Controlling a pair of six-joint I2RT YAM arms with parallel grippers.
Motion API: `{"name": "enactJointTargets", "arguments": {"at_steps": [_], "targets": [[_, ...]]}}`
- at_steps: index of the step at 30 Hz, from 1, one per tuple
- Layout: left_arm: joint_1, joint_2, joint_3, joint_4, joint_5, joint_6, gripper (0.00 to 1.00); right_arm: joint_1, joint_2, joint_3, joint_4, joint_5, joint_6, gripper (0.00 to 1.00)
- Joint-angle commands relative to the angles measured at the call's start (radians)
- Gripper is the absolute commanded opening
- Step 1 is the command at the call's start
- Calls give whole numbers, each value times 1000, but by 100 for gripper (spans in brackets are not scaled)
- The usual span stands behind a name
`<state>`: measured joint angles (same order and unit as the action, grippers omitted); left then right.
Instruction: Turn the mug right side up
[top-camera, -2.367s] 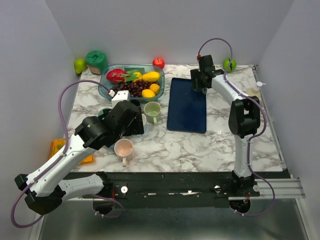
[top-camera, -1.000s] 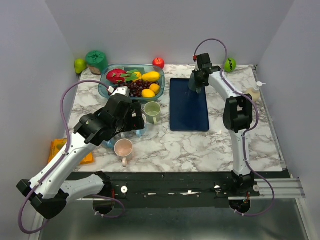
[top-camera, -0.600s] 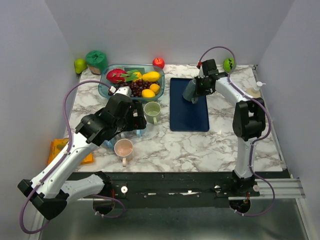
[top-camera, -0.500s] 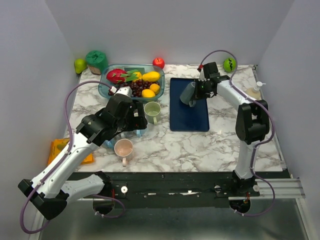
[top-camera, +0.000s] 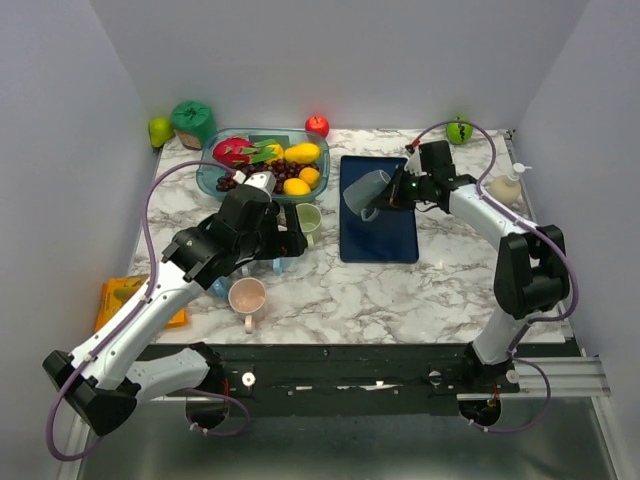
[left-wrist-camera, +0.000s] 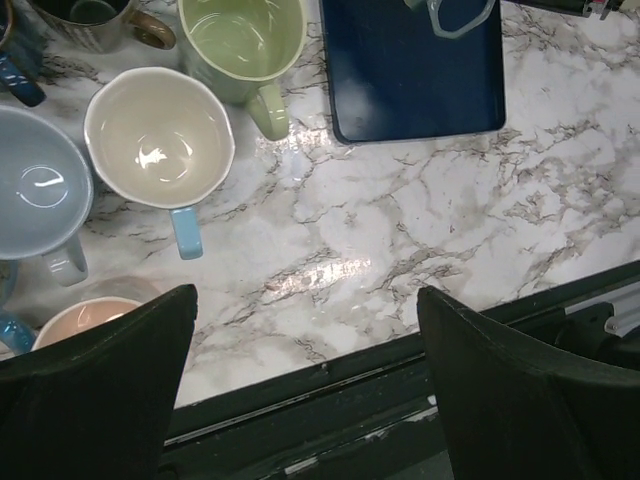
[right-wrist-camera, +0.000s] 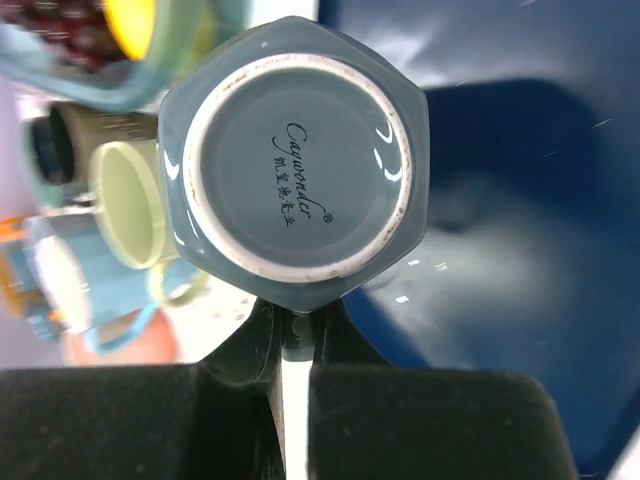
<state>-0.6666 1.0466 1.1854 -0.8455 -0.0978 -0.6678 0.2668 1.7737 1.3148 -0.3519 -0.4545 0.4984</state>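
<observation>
Left arm (top-camera: 130, 320) and right arm (top-camera: 480, 205) share white link shells and bulky black joint housings; a thin purple cable (top-camera: 146, 230) loops loosely off each; the left end effector (left-wrist-camera: 305, 292) has two broad matte-black fingers (left-wrist-camera: 90, 400); each base (top-camera: 85, 400) is black too.

Your surface (top-camera: 400, 290): tray in the middle, cups to its left.
You had the mug (top-camera: 365, 193) on its side in the right pincer (top-camera: 388, 194), lifted over the far end of the tray (top-camera: 378, 240). Left of the tray stood the cups (left-wrist-camera: 160, 150), the fruit bowl (top-camera: 212, 178) behind them and the left pincer (left-wrist-camera: 310, 400) above. A bottle (top-camera: 505, 187) stood at the right edge.
</observation>
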Motion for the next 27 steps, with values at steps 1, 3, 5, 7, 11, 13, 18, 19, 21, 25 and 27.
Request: {"name": "enactJointTargets", "arguments": {"at_steps": [1, 3, 5, 7, 11, 13, 18, 19, 21, 25, 27], "targets": [[9, 29, -1, 80, 96, 37, 99, 2, -141, -41, 244, -147, 164, 0], [9, 44, 2, 117, 124, 46, 99, 5, -178, -54, 290, -170, 204, 0], [12, 59, 6, 170, 165, 60, 99, 11, -235, -74, 329, -193, 229, 0], [13, 69, 20, 212, 190, 60, 99, 17, -272, -89, 399, -213, 279, 1], [18, 105, 65, 357, 288, 37, 99, 49, -367, -104, 475, -223, 338, 0], [21, 113, 85, 417, 323, 4, 99, 70, -391, -104, 505, -222, 367, 0], [24, 115, 69, 699, 397, -104, 99, 112, -456, -88, 553, -226, 419, 1], [25, 115, 65, 738, 400, -142, 99, 123, -462, -86, 565, -230, 427, 1], [27, 115, 54, 836, 405, -174, 99, 132, -476, -81, 580, -236, 445, 1], [30, 127, 49, 918, 392, -236, 98, 149, -503, -88, 651, -257, 517, 1], [32, 130, 49, 936, 392, -263, 95, 152, -517, -92, 695, -265, 552, 0]]}}
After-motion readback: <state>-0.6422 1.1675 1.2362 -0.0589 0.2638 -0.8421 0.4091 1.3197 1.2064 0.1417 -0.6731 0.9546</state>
